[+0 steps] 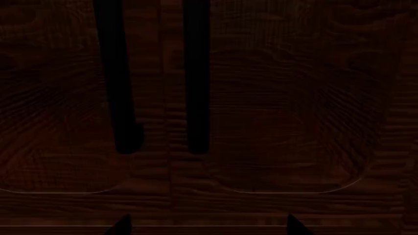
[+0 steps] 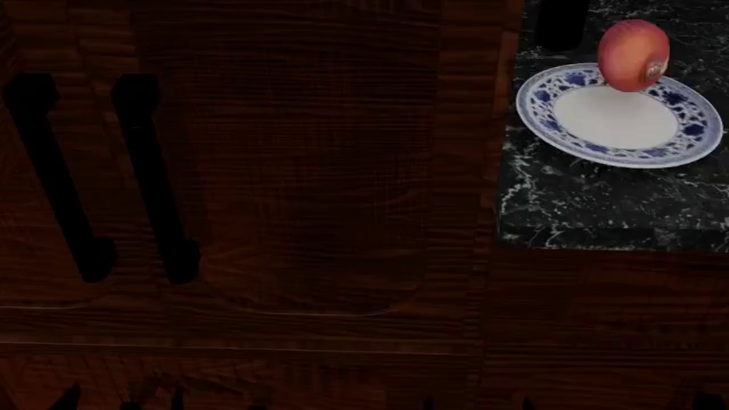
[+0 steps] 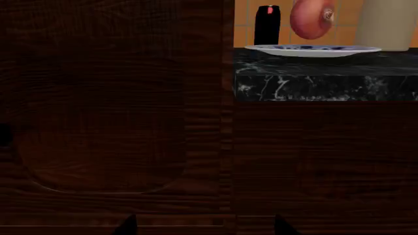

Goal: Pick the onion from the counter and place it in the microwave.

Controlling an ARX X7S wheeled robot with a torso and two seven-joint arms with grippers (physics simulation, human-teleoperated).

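1. Head view is mostly filled by the dark wood cabinet doors (image 2: 307,171), with two black bar handles (image 2: 154,179) at my left. This is the biggest thing before me, and neither arm is working on anything yet.
2. Next in size is the counter (image 2: 603,213), a black veined slab to my right, beyond the cabinet edge. My right wrist camera sees its front edge from slightly above the level of its top.
3. On the slab sits a blue-and-white plate (image 2: 695,137), shallow and, I judge, breakable; I should not knock it.
4. The onion (image 2: 633,53) hangs in the air above the plate, root stub turned toward me. A dark can (image 3: 267,24) stands close behind it.
5. I judge the onion light, firm and glossy, so likely to roll or slip. I would grip it across its widest middle, not at the stub end.
6. My grippers: only dark fingertip points show at the lower edge of each wrist view, so I cannot tell whether either is spread or closed. Nothing is held.
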